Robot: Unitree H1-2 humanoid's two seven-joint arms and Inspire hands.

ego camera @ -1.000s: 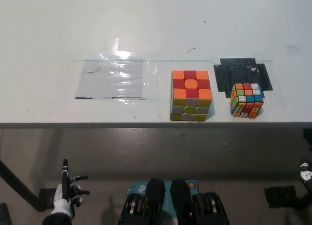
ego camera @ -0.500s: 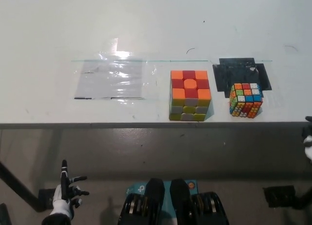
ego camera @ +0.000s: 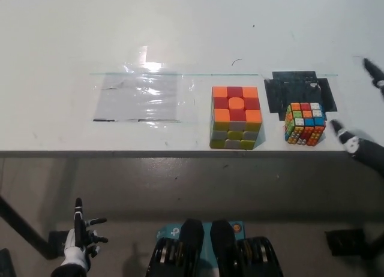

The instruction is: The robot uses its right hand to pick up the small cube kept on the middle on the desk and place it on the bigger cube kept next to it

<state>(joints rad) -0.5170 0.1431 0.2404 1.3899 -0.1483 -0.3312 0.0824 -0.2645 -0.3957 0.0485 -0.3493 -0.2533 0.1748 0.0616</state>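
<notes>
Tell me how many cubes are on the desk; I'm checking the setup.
2. The bigger cube sits mid-desk near the front edge. The small cube is apart on its right, at the front of a black patch. None seems hidden.

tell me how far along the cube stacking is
Nothing is stacked yet. The small cube sits on the desk by the black patch, apart from the bigger cube. The right hand reaches in at the desk's right edge, fingers apart, holding nothing. The left hand rests low. Grasp, lift and placing remain.
</notes>
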